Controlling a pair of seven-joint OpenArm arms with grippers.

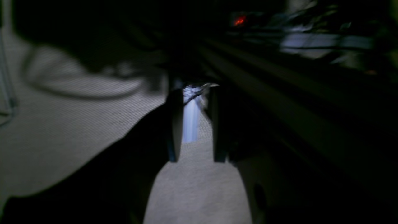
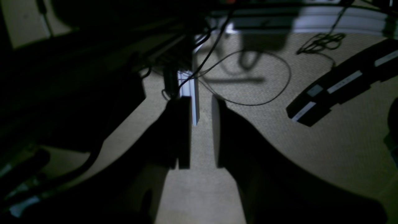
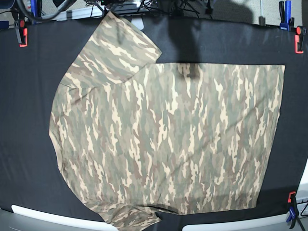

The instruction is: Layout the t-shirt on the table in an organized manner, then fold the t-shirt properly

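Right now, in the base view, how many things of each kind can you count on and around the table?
t-shirt: 1
table: 1
clamps on the table's edges: 5 (2 top left, 2 top right, 1 bottom right)
Total: 7

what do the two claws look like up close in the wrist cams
Both look alike: the left claw and right claw each have two flat, straight, parallel fingers, dark and almost silhouetted, widening into bulky black bodies toward the camera. No markings or cables on them are discernible in the dim views.
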